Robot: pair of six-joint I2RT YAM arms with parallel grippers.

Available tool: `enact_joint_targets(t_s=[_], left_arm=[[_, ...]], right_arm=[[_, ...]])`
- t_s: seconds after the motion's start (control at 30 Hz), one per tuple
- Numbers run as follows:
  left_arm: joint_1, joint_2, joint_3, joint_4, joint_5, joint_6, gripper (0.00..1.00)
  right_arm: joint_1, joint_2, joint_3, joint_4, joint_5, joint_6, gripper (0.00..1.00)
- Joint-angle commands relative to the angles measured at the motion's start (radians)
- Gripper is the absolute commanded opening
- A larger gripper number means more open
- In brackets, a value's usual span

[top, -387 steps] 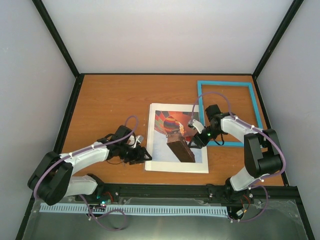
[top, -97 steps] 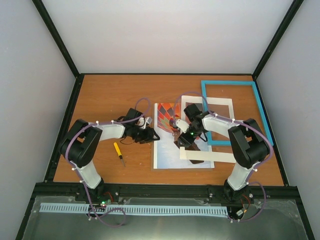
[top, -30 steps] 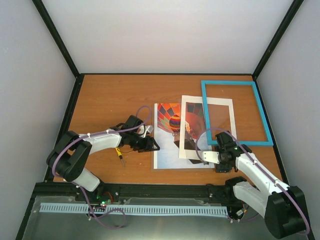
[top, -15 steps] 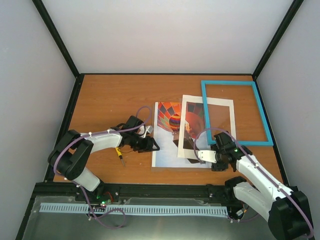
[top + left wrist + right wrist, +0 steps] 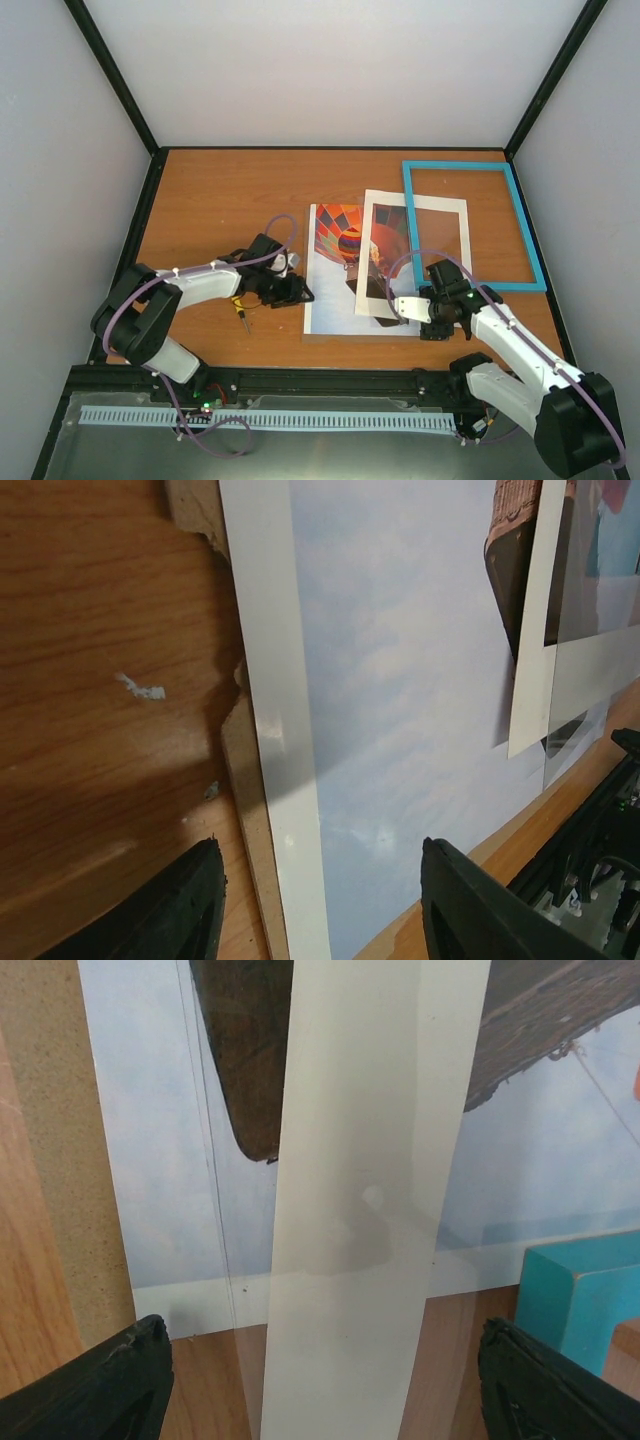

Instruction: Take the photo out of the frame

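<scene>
Right, items from left to right:

- Screwdriver [image 5: 238, 311]: lies on the surface [image 5: 220, 200] just under the left forearm. Risk: an arm sweep knocks it toward the print.
- Left gripper [image 5: 293, 291]: low at the photo's left edge, jaws released and holding nothing. In the wrist view they straddle the white border, with the brown board [image 5: 245, 770] poking out beneath it.
- Risk here: if the jaws close from this spot they could take the board along with the paper, or crease the border. The chipped board edge may also snag the paper.
- Photo [image 5: 335, 290]: flat on the board at centre, balloon side up, left of the frame and apparently already out of it. Its right part is covered by the mat.
- Mat [image 5: 350, 1110]: lies on top of the photo, tilted. What looks like a clear sheet [image 5: 250, 1310] also rests on the photo.
- Risk here: these are loose stacked layers, so pulling one is likely to drag the others and skew or scuff the photo.
- Right gripper [image 5: 405, 308]: at the mat's near end, jaws wide apart and empty, with the mat strip between them.
- Risk here: a close could pinch mat, sheet and photo together. A turquoise corner sits just beside one jaw and could be bumped.
- Frame [image 5: 455, 167]: at the right rear of the surface, empty, with its left bar lying across the mat. Risk: a nudge to the frame would shift the mat.
</scene>
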Motion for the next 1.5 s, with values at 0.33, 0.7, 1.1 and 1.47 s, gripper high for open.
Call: enact_joint_targets(t_s=[0.33, 0.7, 1.1, 1.47], left_arm=[[0.064, 0.011, 0.063, 0.0, -0.029, 0.063, 0.56], [0.095, 0.168, 0.146, 0.073, 0.024, 0.107, 0.52], [0.094, 0.179, 0.153, 0.135, 0.072, 0.097, 0.45], [0.095, 0.218, 0.183, 0.155, 0.048, 0.062, 0.49]], right_arm=[[0.011, 0.157, 0.065, -0.015, 0.083, -0.076, 0.81], [0.018, 0.233, 0.09, 0.078, 0.074, -0.011, 0.81], [0.095, 0.278, 0.095, 0.103, 0.059, 0.068, 0.8], [0.1, 0.272, 0.093, 0.095, 0.052, 0.082, 0.8]])
